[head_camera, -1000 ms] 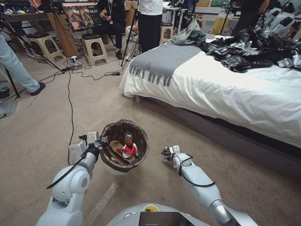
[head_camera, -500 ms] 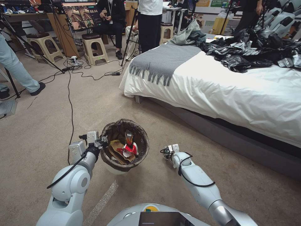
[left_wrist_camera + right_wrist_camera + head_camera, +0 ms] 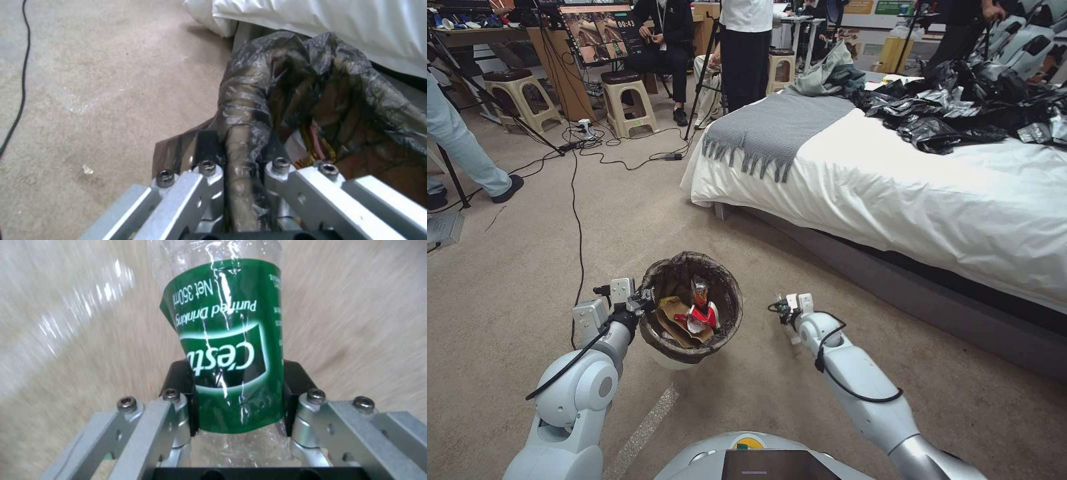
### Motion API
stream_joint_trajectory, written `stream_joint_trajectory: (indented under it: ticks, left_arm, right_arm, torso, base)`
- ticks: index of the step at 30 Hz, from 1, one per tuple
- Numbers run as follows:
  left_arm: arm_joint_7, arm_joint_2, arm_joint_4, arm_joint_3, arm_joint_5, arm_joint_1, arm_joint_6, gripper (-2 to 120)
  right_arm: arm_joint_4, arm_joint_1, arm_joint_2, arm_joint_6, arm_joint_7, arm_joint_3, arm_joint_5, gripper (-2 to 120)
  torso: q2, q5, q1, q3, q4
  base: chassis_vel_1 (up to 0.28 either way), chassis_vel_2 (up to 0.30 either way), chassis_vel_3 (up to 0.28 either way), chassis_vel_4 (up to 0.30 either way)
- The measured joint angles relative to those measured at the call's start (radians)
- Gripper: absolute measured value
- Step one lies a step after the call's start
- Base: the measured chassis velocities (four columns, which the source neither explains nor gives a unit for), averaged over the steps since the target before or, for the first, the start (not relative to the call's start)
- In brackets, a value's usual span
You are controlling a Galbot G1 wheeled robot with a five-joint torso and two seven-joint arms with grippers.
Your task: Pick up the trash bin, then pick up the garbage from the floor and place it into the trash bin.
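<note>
Left end effector (image 3: pixel 238 156) clamped on trash bin (image 3: pixel 692 308) rim, bin lifted over carpet (image 3: pixel 507 267). Right end effector (image 3: pixel 238 396) gripping green-labelled bottle (image 3: pixel 227 346) beside bin. White bed (image 3: pixel 934 193) close on right; cables (image 3: pixel 577 200), stools (image 3: pixel 627 100) beyond.

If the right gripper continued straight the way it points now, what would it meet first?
Probably bare carpet: the right gripper, shut on the bottle, points past the bin; depth is unclear.
</note>
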Motion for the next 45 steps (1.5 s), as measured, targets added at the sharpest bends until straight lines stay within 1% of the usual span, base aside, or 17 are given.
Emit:
stream_joint_trajectory:
  ticks: [1, 3, 4, 7, 8, 11, 12, 13, 15, 18, 21, 23, 24, 27, 28, 31, 45]
  left_arm:
    - [0.000, 0.000, 0.000, 0.000, 0.000, 0.000, 0.000, 5]
    - [0.000, 0.002, 0.000, 0.000, 0.000, -0.001, 0.000, 5]
    - [0.000, 0.002, 0.000, 0.000, 0.000, -0.001, 0.000, 5]
    - [0.000, 0.002, 0.003, 0.008, 0.002, -0.002, 0.000, 5]
    - [0.000, 0.002, 0.003, 0.008, 0.002, -0.002, 0.000, 5]
    - [0.002, 0.004, 0.008, 0.022, 0.003, 0.005, 0.000, 5]
    - [0.002, 0.004, 0.008, 0.022, 0.003, 0.005, 0.000, 5]
    - [0.003, 0.003, 0.012, 0.027, 0.007, 0.008, 0.000, 5]
    - [0.006, 0.002, 0.015, 0.031, 0.011, 0.010, 0.000, 5]
    - [0.026, -0.003, 0.028, 0.039, 0.050, 0.012, 0.000, 5]
    - [0.028, -0.005, 0.031, 0.039, 0.054, 0.012, 0.000, 5]
    - [0.032, -0.013, 0.037, 0.036, 0.056, 0.005, 0.000, 5]
    - [0.032, -0.013, 0.037, 0.036, 0.056, 0.005, 0.000, 5]
    - [0.035, -0.019, 0.039, 0.030, 0.056, 0.001, 0.000, 5]
    - [0.035, -0.019, 0.039, 0.030, 0.056, 0.001, 0.000, 5]
    - [0.035, -0.023, 0.040, 0.019, 0.053, -0.002, 0.000, 5]
    - [0.038, -0.024, 0.044, 0.011, 0.040, -0.020, 0.000, 5]
  right_arm:
    - [0.000, 0.000, 0.000, 0.000, 0.000, 0.000, 0.000, 29]
    - [0.106, -0.015, -0.032, -0.023, 0.021, 0.011, 0.038, 29]
    - [0.106, -0.015, -0.032, -0.023, 0.021, 0.011, 0.038, 29]
    - [0.406, -0.040, -0.152, -0.082, 0.102, 0.060, 0.177, 29]
    - [0.406, -0.040, -0.152, -0.082, 0.102, 0.060, 0.177, 29]
    - [0.694, 0.012, -0.313, -0.102, 0.191, 0.052, 0.448, 29]
    - [0.694, 0.012, -0.313, -0.102, 0.191, 0.052, 0.448, 29]
    - [0.773, 0.064, -0.357, -0.102, 0.201, 0.029, 0.537, 29]
    - [0.816, 0.112, -0.384, -0.102, 0.192, 0.009, 0.588, 29]
    - [0.901, 0.324, -0.435, -0.102, 0.071, -0.111, 0.696, 29]
    - [0.910, 0.366, -0.434, -0.102, 0.065, -0.146, 0.721, 29]
    - [0.921, 0.528, -0.407, -0.101, 0.062, -0.295, 0.792, 29]
    - [0.921, 0.528, -0.407, -0.101, 0.062, -0.295, 0.792, 29]
    - [0.907, 0.652, -0.364, -0.101, 0.078, -0.452, 0.820, 29]
    - [0.907, 0.652, -0.364, -0.101, 0.078, -0.452, 0.820, 29]
    - [0.869, 0.669, -0.336, -0.100, 0.096, -0.550, 0.801, 29]
    - [0.696, 0.535, -0.288, -0.099, 0.086, -0.609, 0.686, 29]
  torso:
    - [0.000, 0.0000, 0.000, 0.000, 0.0000]
    - [0.000, 0.0000, 0.000, 0.000, 0.0000]
    - [0.000, 0.0000, 0.000, 0.000, 0.0000]
    - [0.000, 0.0000, 0.000, 0.000, -0.0003]
    - [0.000, 0.0000, 0.000, 0.000, -0.0003]
    - [0.000, -0.0001, 0.000, 0.000, -0.0006]
    - [0.000, -0.0001, 0.000, 0.000, -0.0006]
    - [0.000, 0.0000, 0.000, 0.000, -0.0004]
    - [0.000, 0.0000, 0.000, 0.000, -0.0003]
    - [0.000, -0.0002, 0.000, 0.000, -0.0003]
    - [0.000, -0.0001, 0.000, 0.000, -0.0001]
    - [0.000, -0.0003, 0.000, 0.000, 0.0000]
    - [0.000, -0.0003, 0.000, 0.000, 0.0000]
    - [0.000, -0.0006, 0.000, 0.000, 0.0002]
    - [0.000, -0.0006, 0.000, 0.000, 0.0002]
    - [0.000, -0.0004, 0.000, 0.000, 0.0002]
    - [0.000, -0.0003, 0.000, 0.000, -0.0003]
  base:
    - [0.000, 0.000, 0.000, 0.000]
    - [0.000, 0.000, 0.000, 0.000]
    - [0.000, 0.000, 0.000, 0.000]
    - [0.000, 0.000, 0.000, 0.000]
    - [0.000, 0.000, 0.000, 0.000]
    - [0.000, 0.000, 0.000, 0.000]
    - [0.000, 0.000, 0.000, 0.000]
    - [0.000, 0.000, 0.000, 0.000]
    - [0.000, 0.000, 0.000, 0.000]
    - [0.000, 0.000, 0.000, 0.000]
    - [0.000, 0.000, 0.000, 0.000]
    - [0.000, 0.000, 0.000, 0.000]
    - [0.000, 0.000, 0.000, 0.000]
    - [0.000, 0.000, 0.000, 0.000]
    - [0.000, 0.000, 0.000, 0.000]
    - [0.000, 0.000, 0.000, 0.000]
    - [0.000, 0.000, 0.000, 0.000]
